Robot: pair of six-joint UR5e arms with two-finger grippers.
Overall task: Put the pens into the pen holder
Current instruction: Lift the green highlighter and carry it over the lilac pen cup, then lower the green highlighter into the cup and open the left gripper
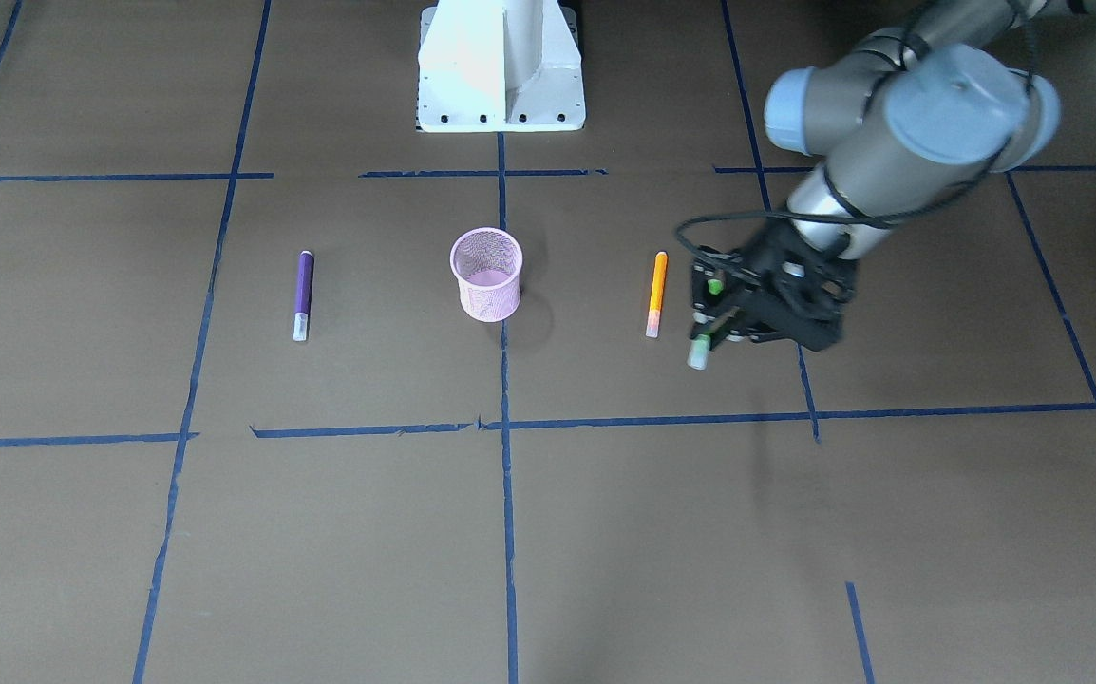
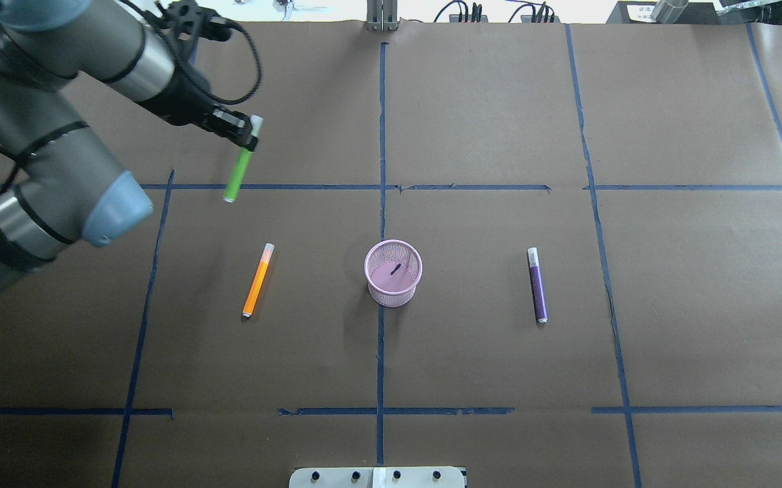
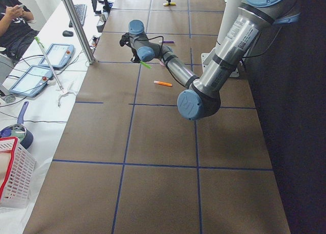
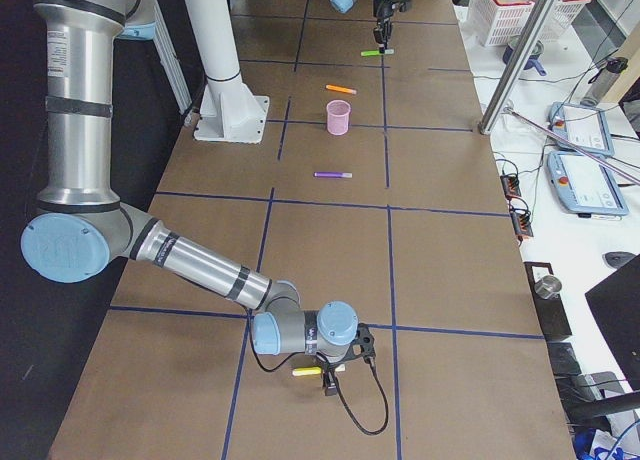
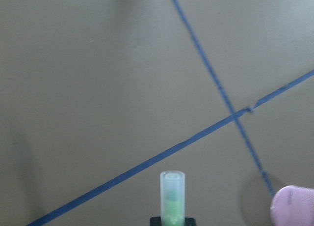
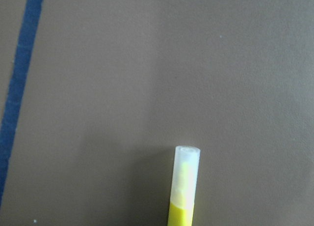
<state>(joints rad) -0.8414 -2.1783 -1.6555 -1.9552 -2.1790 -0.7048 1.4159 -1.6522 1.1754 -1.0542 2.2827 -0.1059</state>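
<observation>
The pink mesh pen holder (image 2: pixel 393 274) stands upright mid-table, also in the front view (image 1: pixel 486 275). An orange pen (image 2: pixel 257 280) lies to its left and a purple pen (image 2: pixel 537 285) to its right. My left gripper (image 2: pixel 245 135) is shut on a green pen (image 2: pixel 237 173) near its pale cap and holds it tilted above the table, beyond the orange pen (image 1: pixel 656 293). In the right side view my right gripper (image 4: pixel 325 375) is low over the table's near end at a yellow pen (image 4: pixel 305 372). Its wrist view shows the pen (image 6: pixel 184 191) but no fingers, so I cannot tell its state.
The white robot base (image 1: pixel 500 66) stands at the table's edge behind the holder. Blue tape lines cross the brown table. A person (image 3: pixel 12 20) sits by a side bench with tablets (image 3: pixel 30 79). A metal post (image 4: pixel 515 65) stands off the table's far edge.
</observation>
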